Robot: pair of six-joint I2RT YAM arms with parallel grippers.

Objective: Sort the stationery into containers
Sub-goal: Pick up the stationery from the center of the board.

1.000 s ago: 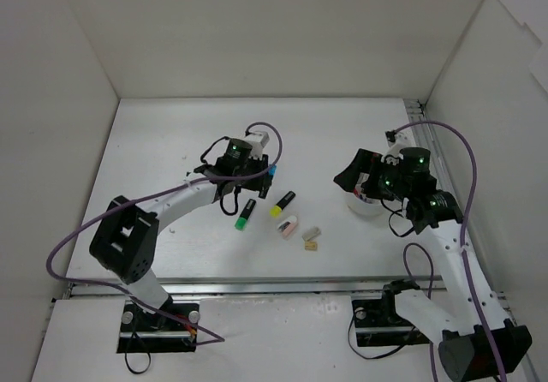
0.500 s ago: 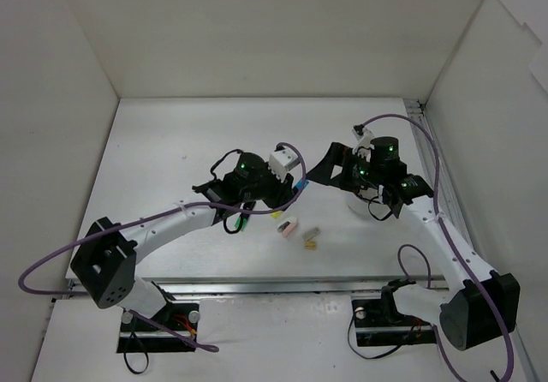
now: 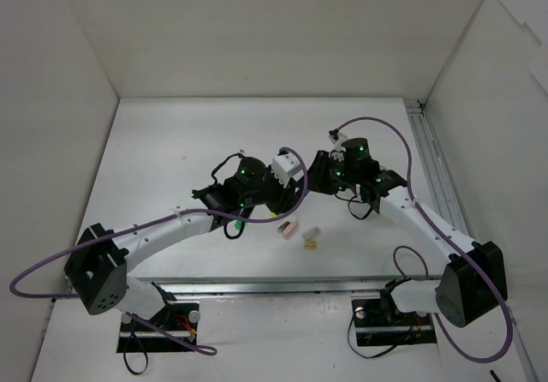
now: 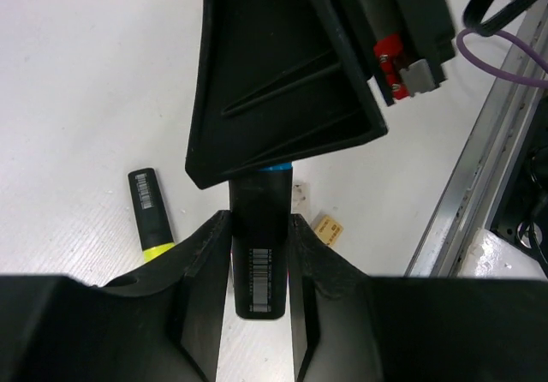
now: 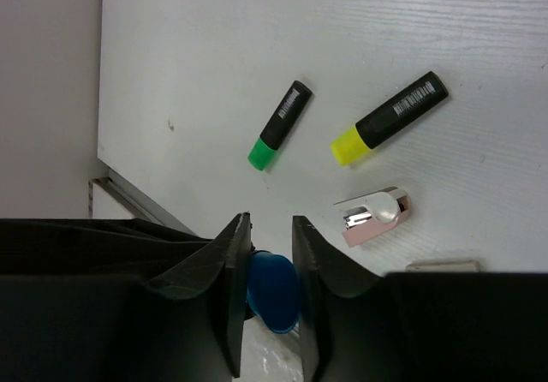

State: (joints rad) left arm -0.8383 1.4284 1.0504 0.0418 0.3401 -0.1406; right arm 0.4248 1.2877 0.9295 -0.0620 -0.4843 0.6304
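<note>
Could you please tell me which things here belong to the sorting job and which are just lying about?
Job: blue highlighter, green highlighter, yellow highlighter, pink stapler, grey eraser, tan eraser.
Lying about: purple cables, metal rail.

Matt, faintly grained white table (image 5: 428, 22) — smooth pink and white plastic stapler, smooth black plastic yellow-tipped highlighter (image 5: 392, 115).
</note>
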